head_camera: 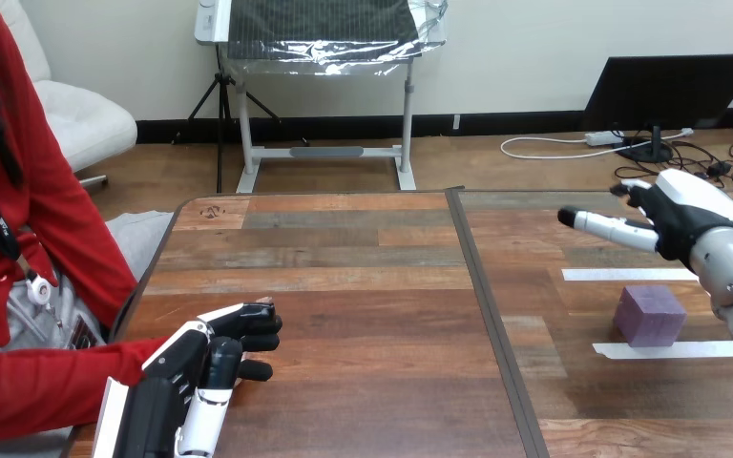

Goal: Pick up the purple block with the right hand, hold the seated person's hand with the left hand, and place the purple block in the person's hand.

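**Left hand over the person's hand, right hand open above the block**

Head view: the robot's left hand [186, 372] comes in at the lower left of the frame and is held well above the wooden table [363, 286], near its left edge. It covers the person's hand [265, 301], of which only a fingertip shows, just past the top of the robot hand. The person's red sleeve [29, 386] runs in from the left edge and ends under the robot hand. The two are in contact or very close, one over the other. Whether the left hand is clamped on the person's hand or merely lies on it cannot be told, since the robot hand hides nearly all of it.

At the right of the frame, the right hand [680, 221] hangs above the table, its silver forearm rising from the lower right edge. Its fingers [606, 227] are stretched out straight and point toward the frame's left. They hold and touch nothing.

The purple block [650, 315] sits on the table in the right part of the frame, below the right hand and apart from it. It stands between two white tape strips, one [625, 274] just above it in the frame and one [668, 350] just below.
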